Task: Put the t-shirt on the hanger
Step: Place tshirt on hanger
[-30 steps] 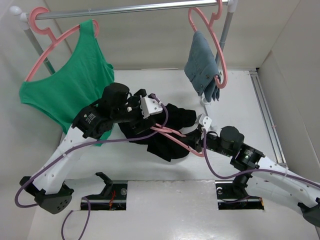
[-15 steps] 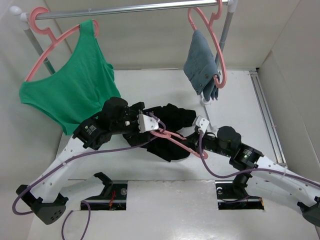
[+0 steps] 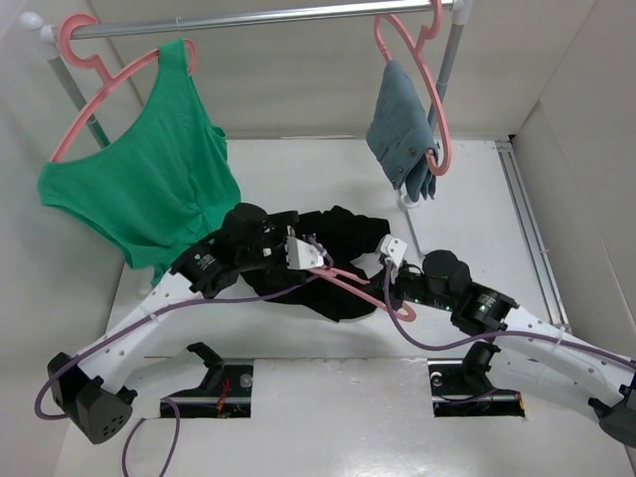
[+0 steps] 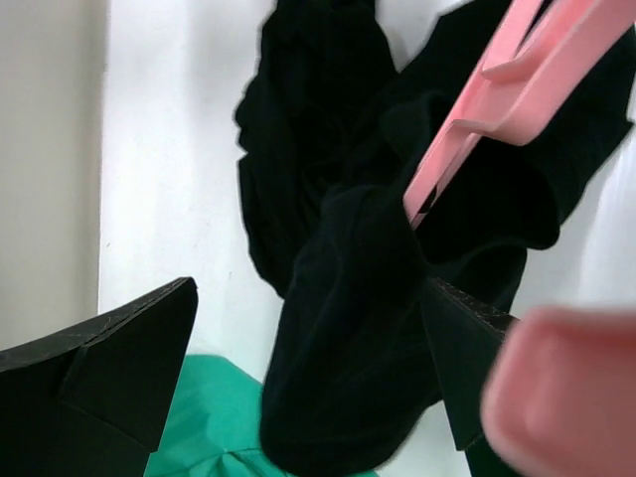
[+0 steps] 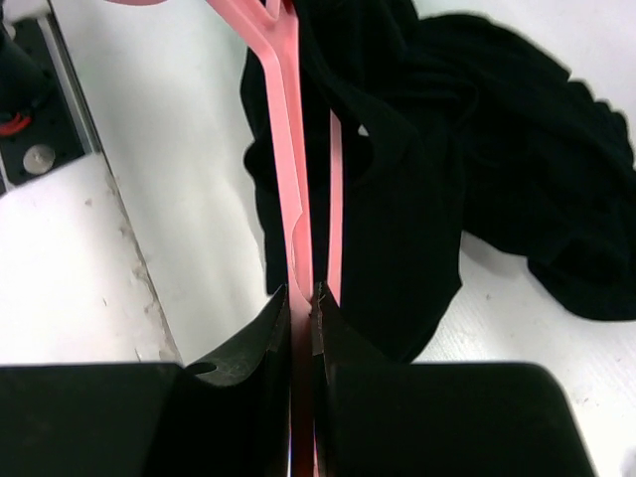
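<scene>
Top view: black t-shirt [image 3: 350,231] in a crumpled heap mid-table [image 3: 477,189], the salmon-pink hanger [image 3: 350,282] held up over its near side. Left gripper [image 3: 320,260] over the heap's left part; right gripper [image 3: 386,288] at the hanger's right end. Behind, on a rail [image 3: 268,15], a green top [image 3: 149,179] and a grey-blue garment [image 3: 402,139] on pink hangers. Left wrist view: fingers [image 4: 109,368] spread wide, released, a fold of t-shirt between them. Right wrist view: fingers [image 5: 238,368] clenched on the hanger's thin bar, t-shirt beside it.
</scene>
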Tool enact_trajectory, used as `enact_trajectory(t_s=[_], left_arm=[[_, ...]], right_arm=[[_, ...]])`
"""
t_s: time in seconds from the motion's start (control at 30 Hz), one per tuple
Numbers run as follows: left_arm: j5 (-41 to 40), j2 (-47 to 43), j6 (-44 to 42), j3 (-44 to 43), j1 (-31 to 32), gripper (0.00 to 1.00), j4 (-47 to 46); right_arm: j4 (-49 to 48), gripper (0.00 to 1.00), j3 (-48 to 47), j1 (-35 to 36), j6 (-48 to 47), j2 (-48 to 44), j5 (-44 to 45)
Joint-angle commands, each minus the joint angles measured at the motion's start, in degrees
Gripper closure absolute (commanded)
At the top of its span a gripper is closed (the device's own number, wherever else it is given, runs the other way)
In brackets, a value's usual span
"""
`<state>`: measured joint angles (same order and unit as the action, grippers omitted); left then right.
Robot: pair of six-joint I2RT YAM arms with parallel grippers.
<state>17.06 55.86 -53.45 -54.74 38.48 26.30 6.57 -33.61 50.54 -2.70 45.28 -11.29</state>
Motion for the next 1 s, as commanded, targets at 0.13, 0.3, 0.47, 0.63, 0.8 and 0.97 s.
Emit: enact_trajectory(t_s=[0.13, 0.3, 0.47, 0.63, 0.8, 0.97], left_arm=[[7.8, 8.6, -11.1, -2.0, -0.8, 0.16, 8.7], [11.9, 14.3, -13.2, -4.5, -1.3, 0.40, 14.9], [13.1, 15.2, -16.0, -1.4, -1.3, 0.42, 17.3], [12.6, 15.2, -13.8, 1.0, -1.3, 0.73, 13.4], [11.2, 15.9, -11.9, 2.0, -1.3, 1.00, 12.1], [11.2, 13.4, -9.8, 1.4, -1.3, 1.00, 11.6]], right_arm=[[-2.7, 1.00, -4.5, -0.4, -0.3, -0.9, 0.3], [-1.6, 1.00, -5.1, -0.4, -0.8, -0.9, 0.3], [-1.6, 1.00, -5.1, -0.4, -1.3, -0.9, 0.3], [-1.6, 1.00, -5.1, -0.4, -1.3, 0.3, 0.8], [-2.9, 1.00, -4.0, -0.4, -0.8, -0.2, 1.4], [-3.4, 1.00, -4.0, -0.4, -0.8, -0.2, 1.9]])
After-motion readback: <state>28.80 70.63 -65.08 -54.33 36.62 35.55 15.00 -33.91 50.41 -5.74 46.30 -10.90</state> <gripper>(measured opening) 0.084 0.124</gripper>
